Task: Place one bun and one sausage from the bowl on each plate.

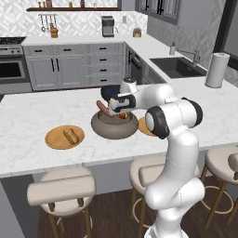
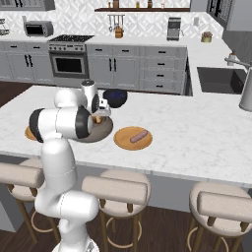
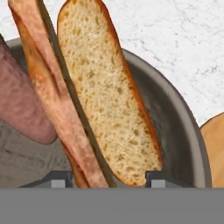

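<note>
The arm is reaching down over the bowl [image 1: 114, 126] on the marble island [image 1: 28, 111], and the gripper [image 1: 113, 111] is sitting right at the bowl's mouth with a split bun [image 3: 105, 100] standing up between its two finger tips [image 3: 154, 179]. The tips are flanking the bun's lower end, but I cannot tell whether they are clenching it or merely straddling it. The bun is leaning against the bowl's inner wall, cut face showing, which is probably why the hand is coming at it from above. Beside it in the bowl a sausage [image 3: 22, 105] is lying, its end poking over the rim. As for the plates, the left plate [image 1: 56, 142] is already carrying a bun piece [image 1: 70, 135] and no sausage, while the right plate [image 2: 123, 142] is holding a sausage [image 2: 139, 136] and no bun, so I would guess this bun is meant for that one. A smaller dark bowl [image 2: 115, 97] is sitting behind; I cannot see inside it.
</note>
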Tool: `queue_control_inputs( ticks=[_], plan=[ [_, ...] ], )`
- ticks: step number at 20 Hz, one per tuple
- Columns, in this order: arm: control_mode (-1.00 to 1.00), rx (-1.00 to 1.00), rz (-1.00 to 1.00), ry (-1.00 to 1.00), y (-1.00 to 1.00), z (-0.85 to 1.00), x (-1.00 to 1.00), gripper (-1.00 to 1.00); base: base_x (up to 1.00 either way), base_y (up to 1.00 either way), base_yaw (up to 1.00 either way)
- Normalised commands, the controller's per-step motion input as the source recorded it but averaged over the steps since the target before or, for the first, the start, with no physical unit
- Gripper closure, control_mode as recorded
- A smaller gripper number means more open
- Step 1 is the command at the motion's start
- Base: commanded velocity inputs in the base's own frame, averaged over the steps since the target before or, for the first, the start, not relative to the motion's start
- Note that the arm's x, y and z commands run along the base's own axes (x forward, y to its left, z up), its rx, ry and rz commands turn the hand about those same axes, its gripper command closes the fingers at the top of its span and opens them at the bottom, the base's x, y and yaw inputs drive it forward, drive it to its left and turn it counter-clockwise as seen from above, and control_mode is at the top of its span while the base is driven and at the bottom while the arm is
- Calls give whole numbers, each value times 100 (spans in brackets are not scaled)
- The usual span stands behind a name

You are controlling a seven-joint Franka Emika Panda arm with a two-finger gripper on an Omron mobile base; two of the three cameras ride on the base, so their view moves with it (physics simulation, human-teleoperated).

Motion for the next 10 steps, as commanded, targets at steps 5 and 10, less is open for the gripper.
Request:
queue_control_inputs(
  ticks=[5,10],
  plan=[
    [-100,0,0,0,0,16,-36,100,0,0,0],
    [-100,0,-8,-8,-19,89,-73,100,0,0,0]
  ],
)
